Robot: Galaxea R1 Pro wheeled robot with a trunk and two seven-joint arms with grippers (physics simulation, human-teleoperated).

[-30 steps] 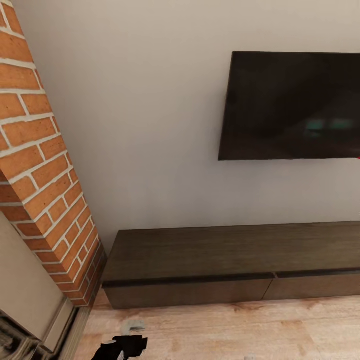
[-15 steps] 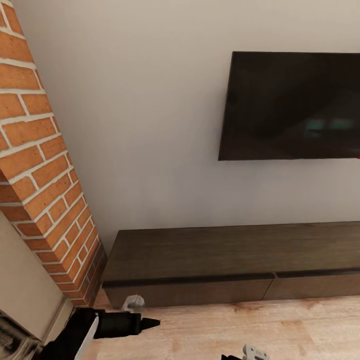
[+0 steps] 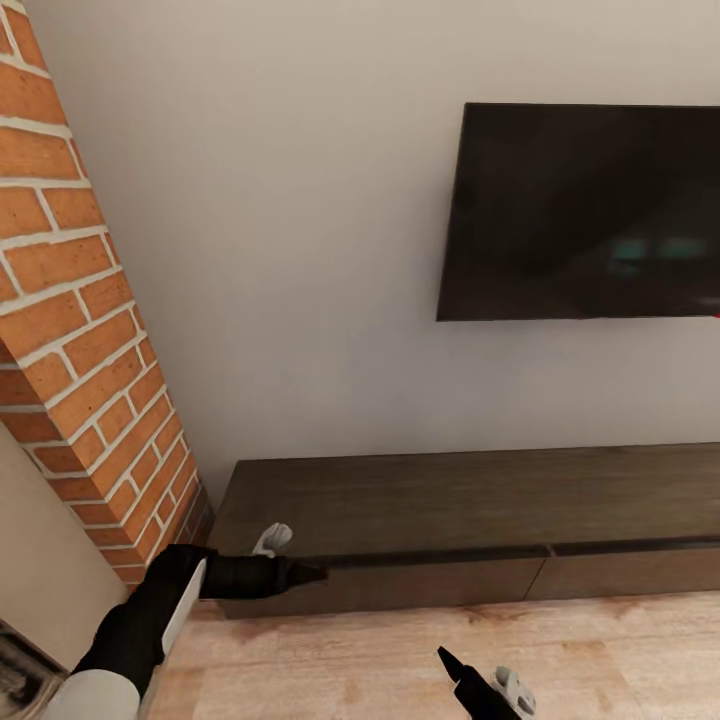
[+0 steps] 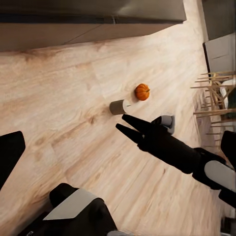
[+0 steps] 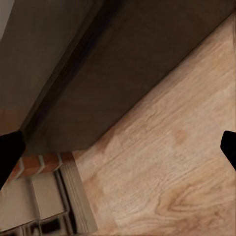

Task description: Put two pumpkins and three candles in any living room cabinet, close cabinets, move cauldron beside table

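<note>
**Arms up at the cabinet, fronts shut**

Cabinet (image 3: 470,530): long dark-brown unit on the wood floor (image 3: 420,650) against the grey wall, under the wall TV (image 3: 585,210). Both visible fronts flush, shut. Brick column (image 3: 85,350) just beside its left end

Left gripper (image 3: 318,574): arm reaches in from lower left, tip at the top seam of the left front. Fingers look together in head view; can't tell for sure

Right gripper (image 3: 441,655): low over the floor, well short of the cabinet, empty. In left wrist view (image 4: 127,126) its two fingers sit slightly apart, tapering to points

Left wrist view, on the floor: one pumpkin (image 4: 142,91), one candle (image 4: 117,106) standing upright just beside it, not touching. Chair legs (image 4: 211,93) near the edge
</note>
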